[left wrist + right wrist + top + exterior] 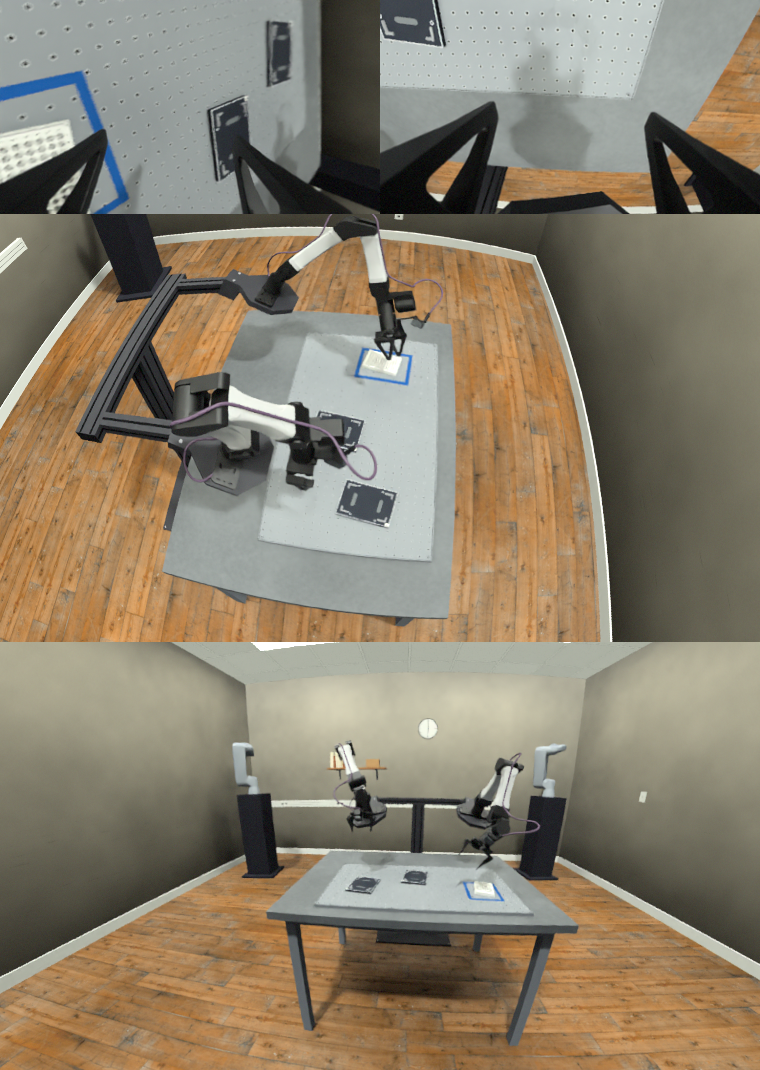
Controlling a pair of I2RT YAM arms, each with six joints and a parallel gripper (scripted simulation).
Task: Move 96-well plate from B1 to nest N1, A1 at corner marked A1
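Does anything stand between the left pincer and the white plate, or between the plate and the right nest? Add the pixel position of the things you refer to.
Nothing visible between left pincer (394, 355) (470, 859) (170, 138) and white plate (374, 362) (483, 889) (33, 148). Toward the right nest (366, 503) (363, 884) (281, 53), the middle nest (355, 427) (414, 877) (225, 139) (409, 31) lies low beside the way; the right arm's purple cable (376, 463) (335, 793) loops high above.

The desk (308, 580) (303, 886) has a smooth, matt grey surface. The floorboards (510, 479) (212, 982) (728, 115) look like wood, visibly grained. The 96-well plate (372, 360) (483, 888) (35, 143) resembles matt white plastic; the clock's (427, 728) material is unclear.
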